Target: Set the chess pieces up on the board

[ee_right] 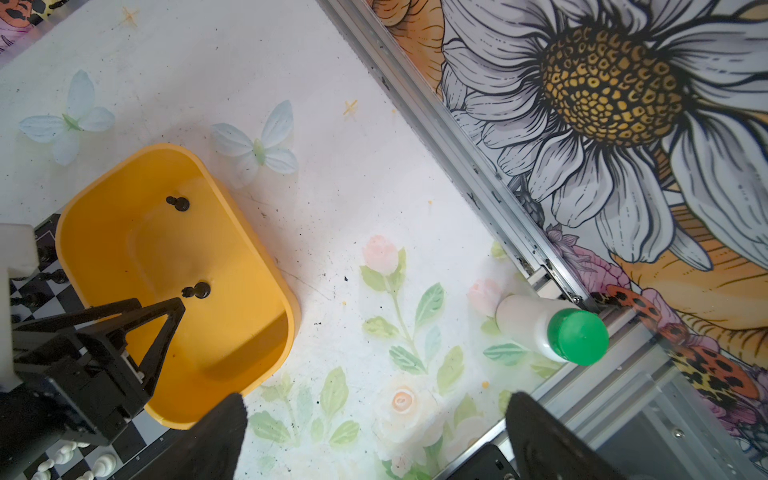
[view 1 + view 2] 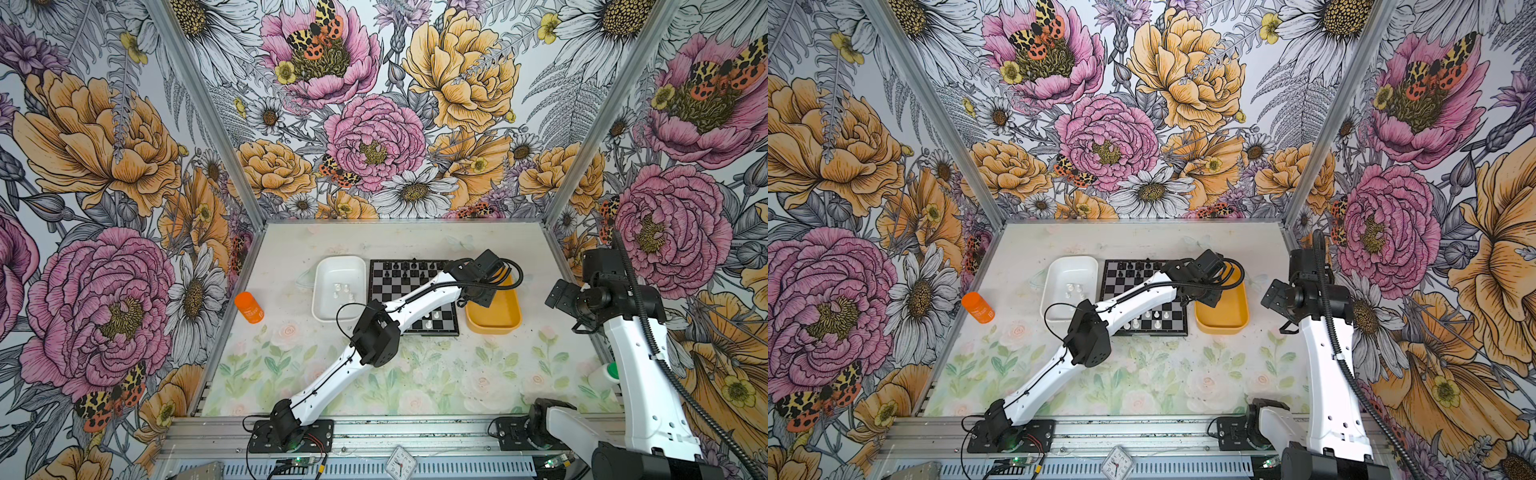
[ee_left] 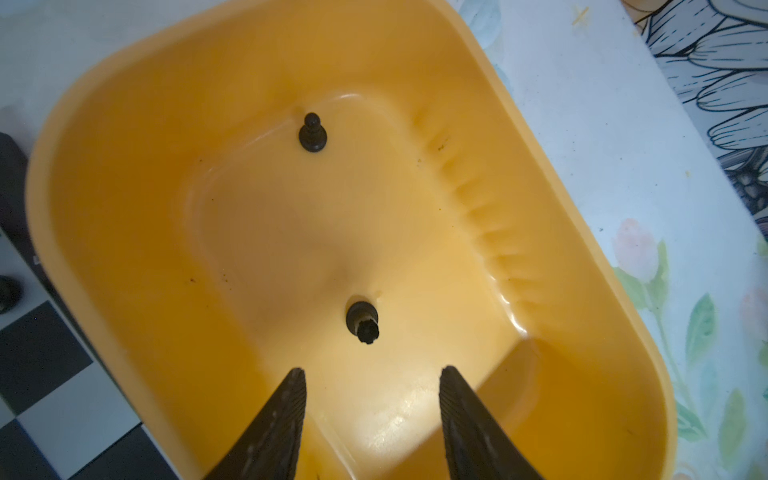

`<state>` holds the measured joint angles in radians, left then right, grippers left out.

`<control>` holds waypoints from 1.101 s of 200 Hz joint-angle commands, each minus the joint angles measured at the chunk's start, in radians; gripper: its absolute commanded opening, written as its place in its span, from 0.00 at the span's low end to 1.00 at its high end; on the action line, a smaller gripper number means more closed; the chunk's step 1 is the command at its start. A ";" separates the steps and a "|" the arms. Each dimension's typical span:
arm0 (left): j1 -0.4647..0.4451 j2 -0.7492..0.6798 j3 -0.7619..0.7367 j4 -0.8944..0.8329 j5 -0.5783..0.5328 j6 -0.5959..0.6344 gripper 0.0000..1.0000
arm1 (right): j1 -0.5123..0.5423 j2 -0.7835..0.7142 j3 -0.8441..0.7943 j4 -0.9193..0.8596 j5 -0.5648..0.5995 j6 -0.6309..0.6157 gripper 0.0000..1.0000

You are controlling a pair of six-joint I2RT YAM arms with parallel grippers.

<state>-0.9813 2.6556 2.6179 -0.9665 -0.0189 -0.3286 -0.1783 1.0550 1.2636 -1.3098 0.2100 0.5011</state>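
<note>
Plainly, your left tool (image 3: 372, 370) hung jaws apart and empty over the yellow tray (image 3: 124, 166), the nearer black piece (image 3: 363, 322) seemingly upright just ahead, roughly centred between its fingertips.

Left arm (image 2: 419, 293) and right arm (image 2: 631, 374) are built from white moulded shells joined by boxy black joint housings (image 2: 374, 338). A thin black cable (image 2: 341, 309) is looped off the left arm. A black corrugated conduit (image 2: 645, 328) is routed along the right arm. Black base plates (image 2: 291, 432) are fitted. The left gripper (image 3: 372, 369) is fitted with tapered black fingers (image 3: 282, 419), ribbed on the inner faces.
</note>
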 commanded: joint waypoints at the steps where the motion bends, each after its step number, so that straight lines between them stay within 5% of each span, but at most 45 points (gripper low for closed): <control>1: 0.005 0.027 0.022 0.021 -0.027 0.022 0.53 | -0.011 -0.006 0.006 -0.004 0.015 0.005 1.00; 220: 0.016 0.020 -0.005 0.051 -0.015 0.022 0.51 | -0.014 0.007 0.013 0.001 0.015 -0.010 1.00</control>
<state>-0.9768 2.6804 2.6179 -0.9348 -0.0216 -0.3141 -0.1848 1.0622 1.2636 -1.3090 0.2104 0.4999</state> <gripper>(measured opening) 0.508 0.995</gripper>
